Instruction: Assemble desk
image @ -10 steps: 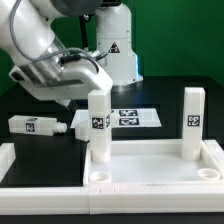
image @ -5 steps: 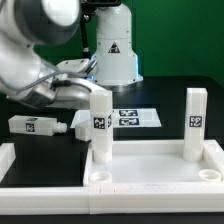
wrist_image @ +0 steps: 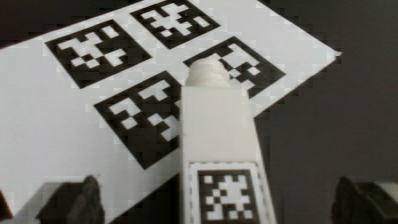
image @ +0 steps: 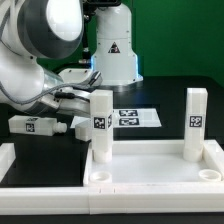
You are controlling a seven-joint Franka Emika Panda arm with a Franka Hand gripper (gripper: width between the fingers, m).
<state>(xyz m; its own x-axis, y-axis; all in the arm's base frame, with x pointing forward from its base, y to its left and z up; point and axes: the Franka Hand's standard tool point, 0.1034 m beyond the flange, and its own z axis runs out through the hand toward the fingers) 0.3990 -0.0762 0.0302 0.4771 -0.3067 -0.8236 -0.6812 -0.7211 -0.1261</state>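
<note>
The white tabletop panel (image: 150,172) lies at the front with two legs standing upright in its far corners, one on the exterior view's left (image: 100,125) and one on its right (image: 194,120). A loose leg (image: 35,125) lies on the black table further left. My arm reaches down behind the left upright leg, which hides the fingers in the exterior view. In the wrist view my gripper (wrist_image: 217,205) is open. A tagged white leg (wrist_image: 217,140) runs between the fingers (wrist_image: 71,203), touching neither, with the marker board (wrist_image: 71,110) behind it.
The marker board (image: 135,117) lies behind the tabletop. A white border rail (image: 40,192) runs along the front and left. The robot's base (image: 112,50) stands at the back against a green wall.
The arm has lowered slightly, keeping the hand behind the left upright leg. The jaws have stayed open. Both upright legs have shifted slightly to the exterior view's right.
</note>
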